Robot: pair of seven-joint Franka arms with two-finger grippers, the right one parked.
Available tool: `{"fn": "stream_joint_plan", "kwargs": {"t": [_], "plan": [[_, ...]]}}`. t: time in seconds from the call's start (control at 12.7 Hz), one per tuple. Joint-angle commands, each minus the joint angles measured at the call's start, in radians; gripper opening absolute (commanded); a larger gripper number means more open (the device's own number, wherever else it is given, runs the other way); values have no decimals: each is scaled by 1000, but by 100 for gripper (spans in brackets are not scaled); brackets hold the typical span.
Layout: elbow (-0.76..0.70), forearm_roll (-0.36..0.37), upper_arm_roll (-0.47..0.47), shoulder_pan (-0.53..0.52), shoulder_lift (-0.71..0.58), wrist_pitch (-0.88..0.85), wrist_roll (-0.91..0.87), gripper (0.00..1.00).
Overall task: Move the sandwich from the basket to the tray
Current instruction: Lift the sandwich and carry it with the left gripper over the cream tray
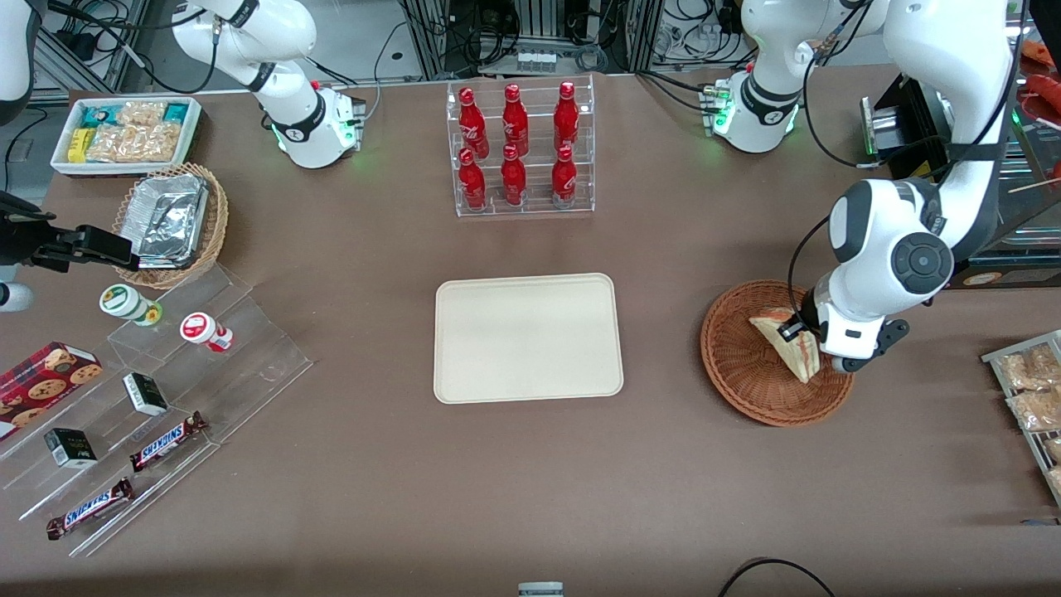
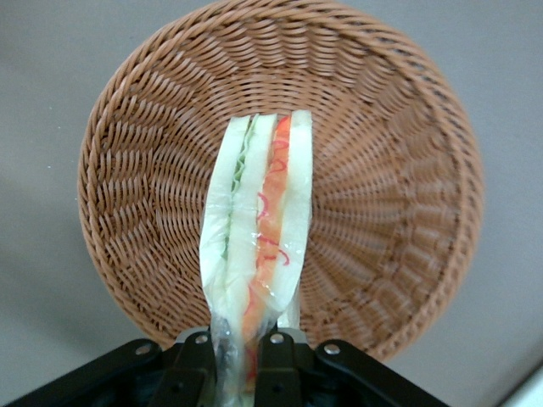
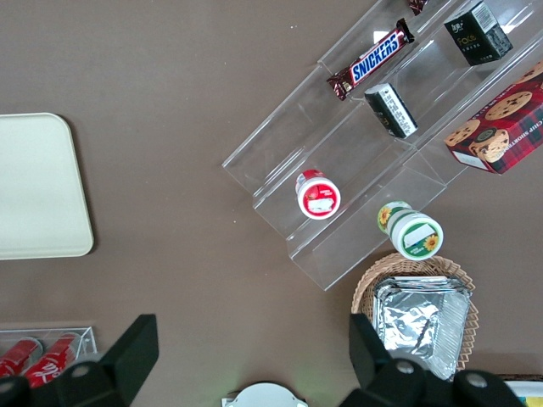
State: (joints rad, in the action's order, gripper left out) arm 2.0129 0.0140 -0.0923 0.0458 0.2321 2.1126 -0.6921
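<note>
the gripper (image 1: 802,338) sits at the right of the front frame, low over the basket (image 1: 746,365), its fingers (image 2: 197,366) clenched on one end of the sandwich (image 1: 787,342). in the wrist view the wedge (image 2: 259,254) stands edge-on between the two black pads, its red, orange and green layers showing through the wrap, with the basket (image 2: 390,170) bowl under it. whether its lower end touches the weave cannot be told. in the front view the sandwich lies above the basket's bowl, on the side toward the arm.

the basket's rim is clear all round; bare table (image 1: 663,464) lies between it and the tray (image 1: 528,337), which sits mid-frame, well apart from the basket, its surface bare. the strip between them holds nothing.

farther from the camera than the tray, at upper centre, a clear rack (image 1: 524,149) holds six red bottles. at the right edge of the frame a rack of snack bags (image 1: 1032,390) is near the basket but apart from it. toward the parked arm's end, at frame left, stand clear steps (image 1: 157,398) with candy bars, small boxes and two cups, a tan basket of foil containers (image 1: 170,222) and a white bin (image 1: 124,133) of packets.
</note>
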Motion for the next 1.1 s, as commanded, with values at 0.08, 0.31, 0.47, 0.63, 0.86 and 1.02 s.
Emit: {"fn": "stream_joint_plan", "kwargs": {"t": [0.08, 0.31, 0.47, 0.63, 0.86, 1.02], "plan": [[-170, 12, -7, 66, 47, -163, 33, 0], [-209, 12, -35, 110, 66, -183, 39, 0], [-217, 11, -41, 155, 75, -180, 37, 0], [-250, 12, -40, 209, 102, -181, 31, 0], [-292, 9, -40, 282, 145, -180, 19, 0], [-319, 6, -40, 340, 182, -177, -1, 0]]}}
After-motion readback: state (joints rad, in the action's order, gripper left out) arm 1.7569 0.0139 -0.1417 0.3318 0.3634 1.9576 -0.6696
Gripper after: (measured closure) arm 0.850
